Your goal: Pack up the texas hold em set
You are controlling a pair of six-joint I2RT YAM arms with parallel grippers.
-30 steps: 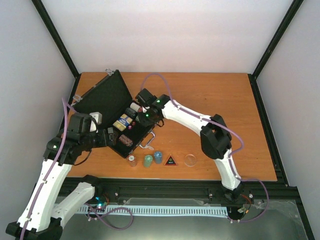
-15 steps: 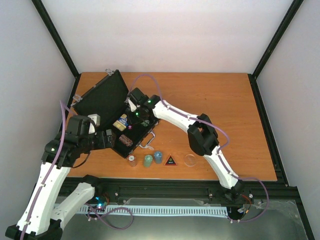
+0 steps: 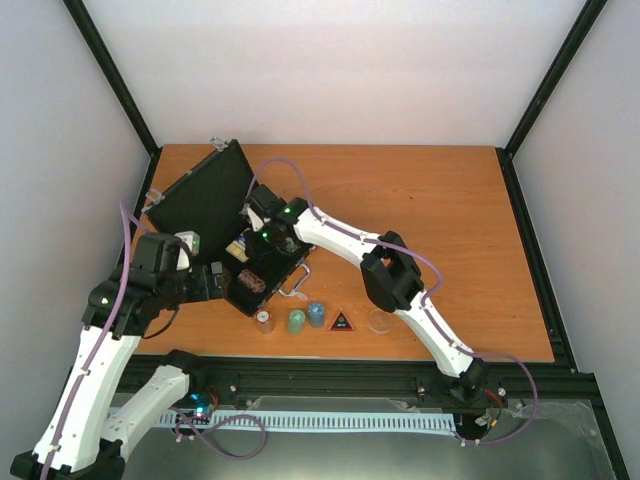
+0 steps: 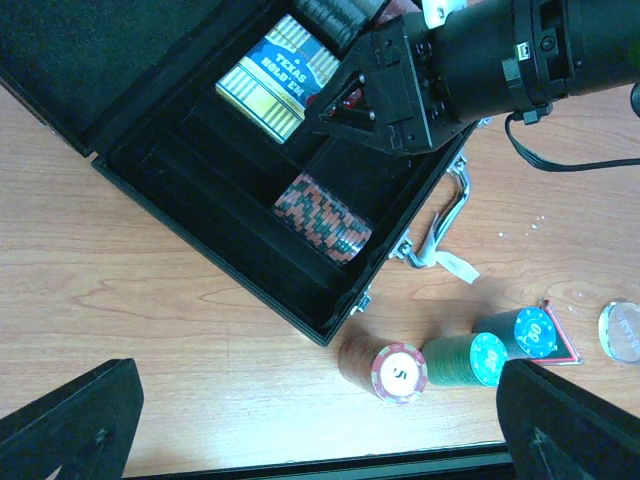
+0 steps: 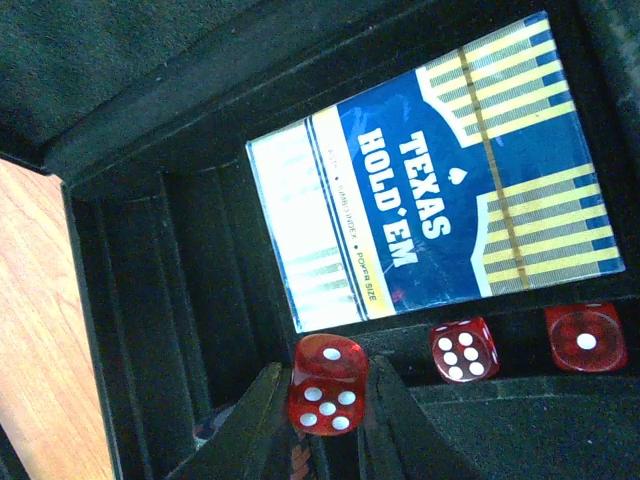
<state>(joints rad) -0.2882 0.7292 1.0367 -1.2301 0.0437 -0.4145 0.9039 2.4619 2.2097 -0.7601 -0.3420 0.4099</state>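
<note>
Centrally, right jaws clench a red die (image 5: 327, 383) within the open black case (image 4: 190, 200) on the counter (image 4: 150, 330), beside a deck (image 5: 440, 180) lettered "TEXAS HOLD'EM", "POKER SIZE". Left jaws stand released. Outside, a red chip stack (image 4: 398, 370) reads "5"; a blue chip stack (image 4: 533, 330), possibly "50".

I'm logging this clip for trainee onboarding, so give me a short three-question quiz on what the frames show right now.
1. True or false: the right gripper is shut on a red die.
2. Fill in: outside the case, ___ chip stacks stand on the table.
3. The card deck lies: A) in the case, B) on the table, C) on a chip stack.
Key: 1 true; 2 three; 3 A.
</note>
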